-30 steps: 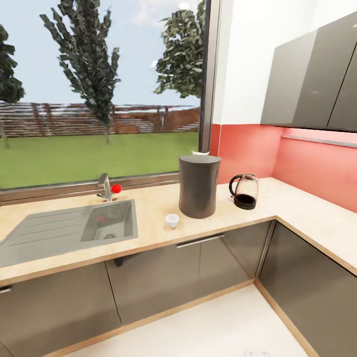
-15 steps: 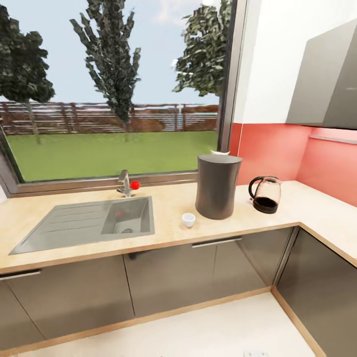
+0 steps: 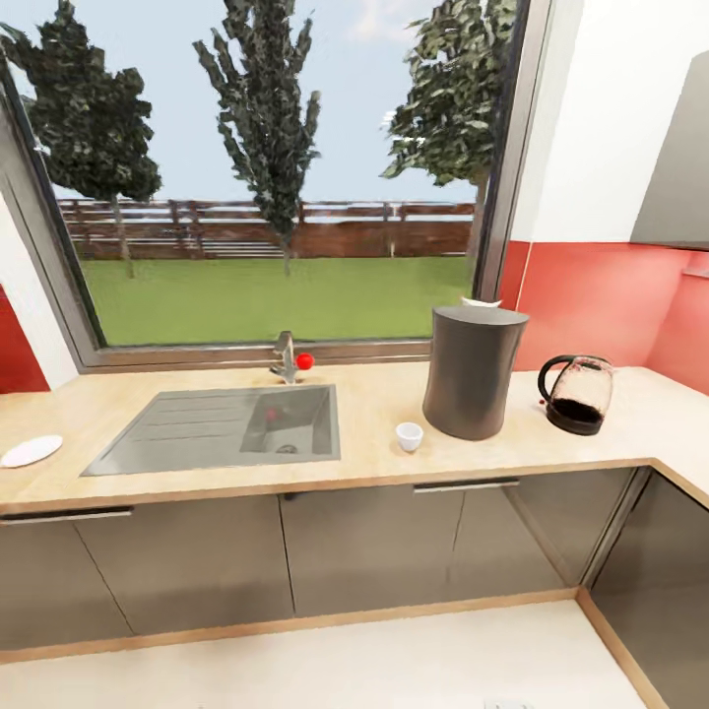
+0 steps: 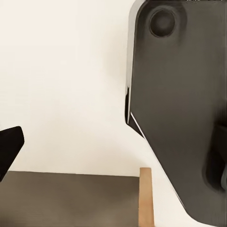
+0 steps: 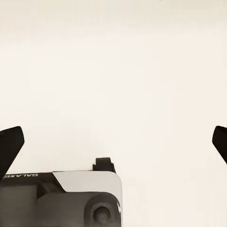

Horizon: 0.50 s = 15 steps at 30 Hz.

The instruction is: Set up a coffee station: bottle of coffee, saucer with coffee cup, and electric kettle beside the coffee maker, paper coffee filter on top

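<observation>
We've got the coffee maker (image 3: 473, 371) on the countertop (image 3: 364, 443), filter (image 3: 482, 302) on top, cup (image 3: 409, 435) just beside it, kettle (image 3: 577, 394) near, saucer (image 3: 31, 451) well apart past the sink (image 3: 222, 427). Right gripper (image 5: 113, 142) is wide open and empty; can't tell about the left.

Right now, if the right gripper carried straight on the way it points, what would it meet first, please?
Probably the pale floor: the right gripper has its fingertips wide apart with nothing between or beyond them except that plain surface, though depth is unclear.
</observation>
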### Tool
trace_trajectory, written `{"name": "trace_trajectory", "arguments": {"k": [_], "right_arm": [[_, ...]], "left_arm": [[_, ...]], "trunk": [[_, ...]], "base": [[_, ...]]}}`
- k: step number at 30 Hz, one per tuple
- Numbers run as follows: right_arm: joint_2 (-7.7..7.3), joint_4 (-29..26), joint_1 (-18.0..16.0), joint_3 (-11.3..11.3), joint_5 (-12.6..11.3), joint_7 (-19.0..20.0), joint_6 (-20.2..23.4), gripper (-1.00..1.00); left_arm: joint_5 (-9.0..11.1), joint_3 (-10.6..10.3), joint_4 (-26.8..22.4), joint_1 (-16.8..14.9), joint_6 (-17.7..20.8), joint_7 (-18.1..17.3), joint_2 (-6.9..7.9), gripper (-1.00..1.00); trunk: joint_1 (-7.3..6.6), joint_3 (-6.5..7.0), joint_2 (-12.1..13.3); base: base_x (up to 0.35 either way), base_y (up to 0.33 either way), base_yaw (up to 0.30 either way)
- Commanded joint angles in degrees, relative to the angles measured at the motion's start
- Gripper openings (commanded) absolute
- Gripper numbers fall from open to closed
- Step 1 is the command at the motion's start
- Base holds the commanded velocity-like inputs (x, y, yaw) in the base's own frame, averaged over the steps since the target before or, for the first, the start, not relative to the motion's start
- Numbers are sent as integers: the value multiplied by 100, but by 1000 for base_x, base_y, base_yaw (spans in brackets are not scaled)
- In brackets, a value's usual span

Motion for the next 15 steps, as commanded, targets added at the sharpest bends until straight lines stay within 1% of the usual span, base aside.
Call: {"name": "trace_trajectory", "arguments": {"k": [1,15], "right_arm": [[3,-5,-2,-42,60,-17,19,100],[12,-5,33,-34,75,-9,19,100]], "left_arm": [[-2,12,-11,3,-8,10,-1,100],[-5,-3,-27,-2,-4,10,-24,100]], "trunk": [[3,-15,-10],[3,-83,-10]], "base": [[0,0,245],[0,0,245]]}}
